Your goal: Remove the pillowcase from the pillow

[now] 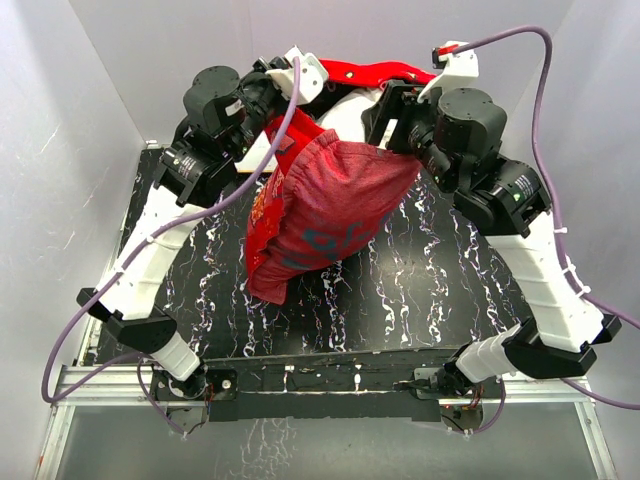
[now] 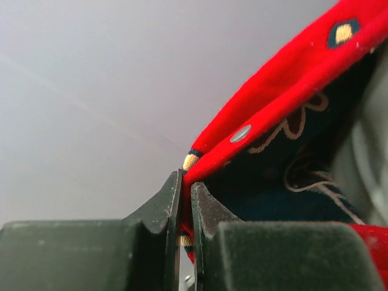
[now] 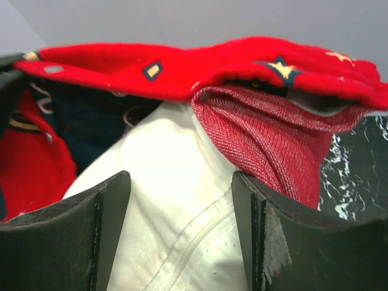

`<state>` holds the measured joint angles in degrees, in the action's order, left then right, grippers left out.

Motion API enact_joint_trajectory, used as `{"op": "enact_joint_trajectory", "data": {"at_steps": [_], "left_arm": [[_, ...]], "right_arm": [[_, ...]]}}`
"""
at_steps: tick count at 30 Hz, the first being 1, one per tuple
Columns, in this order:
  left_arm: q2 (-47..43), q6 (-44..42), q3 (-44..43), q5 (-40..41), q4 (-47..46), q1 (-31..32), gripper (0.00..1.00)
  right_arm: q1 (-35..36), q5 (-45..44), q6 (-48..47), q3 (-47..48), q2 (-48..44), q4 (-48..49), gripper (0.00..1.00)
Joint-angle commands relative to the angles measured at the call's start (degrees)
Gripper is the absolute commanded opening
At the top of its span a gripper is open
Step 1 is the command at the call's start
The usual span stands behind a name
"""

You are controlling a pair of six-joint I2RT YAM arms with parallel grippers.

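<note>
My left pincer clamped on limp pillowcase hem. Right pincer wide open, holding nothing. Squashy pillow just ahead, best pinched at seam.

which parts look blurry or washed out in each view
Left wrist view: the left claw is soft and dark up close, the pillowcase hem sharper. Right wrist view: the pillow is brightest, its seam still visible; the red weave is crisp. Top view: sharp, evenly lit, no strong glare on the table.
</note>
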<state>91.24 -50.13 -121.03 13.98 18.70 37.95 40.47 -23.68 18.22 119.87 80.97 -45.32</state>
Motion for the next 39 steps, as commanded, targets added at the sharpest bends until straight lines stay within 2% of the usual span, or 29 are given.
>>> {"op": "enact_joint_trajectory", "data": {"at_steps": [1,7,13,15,18,20,23,30,34,36,37,39], "left_arm": [[0.64,11.39,-8.08,-0.26,7.23,-1.04,0.0],[-2.87,11.73,0.01,-0.04,4.66,-1.43,0.0],[-3.22,12.73,-1.45,-1.41,6.15,-1.48,0.0],[-3.55,12.33,-1.83,-1.81,6.8,-1.48,0.0],[-3.97,12.2,-2.86,-2.79,7.66,-1.48,0.0],[-3.99,12.77,-4.54,-3.51,8.46,-1.47,0.0],[-4.06,13.38,-7.09,-4.81,9.33,-1.48,0.0],[-4.71,13.22,-9.7,-5.9,9.6,-1.48,0.0],[-4.96,13.87,-10.41,-6.89,10.22,-1.48,0.0],[-5.16,14.23,-10.81,-7.27,10.54,-1.48,0.0],[-5.21,14.26,-10.93,-7.37,10.64,-1.48,0.0],[-5.48,14.06,-11.1,-7.35,10.59,-1.48,0.0]], "right_arm": [[-1.01,-1.93,0.12,-0.39,-0.79,-4.06,0.72],[-1.57,-4.75,-0.73,-2.63,-6.68,-3.62,0.74],[-1.75,-4.98,-1.06,-1.24,-5.34,-6.32,0.76],[-1.86,-4.89,-2.76,3.02,-3.9,-5.49,0.76],[-1.93,-4.86,-5.62,15.45,1.06,-6.73,0.76],[-1.94,-4.59,-7.27,19.29,2.43,-5.59,0.76],[-1.97,-4.09,-10.29,15.32,1.92,-2.32,0.75],[-3.21,-0.99,-10.58,5.22,2.42,-4.25,0.72],[-6.45,2.45,-10.64,4.84,3.57,-3.98,0.68],[-7.84,3.92,-10.47,4.93,4.25,-3.59,0.63],[-8.12,4.52,-10.23,4.97,4.59,-3.48,0.58],[-8.38,6.04,-9.19,4.98,5.04,-3.34,0.42]]}}
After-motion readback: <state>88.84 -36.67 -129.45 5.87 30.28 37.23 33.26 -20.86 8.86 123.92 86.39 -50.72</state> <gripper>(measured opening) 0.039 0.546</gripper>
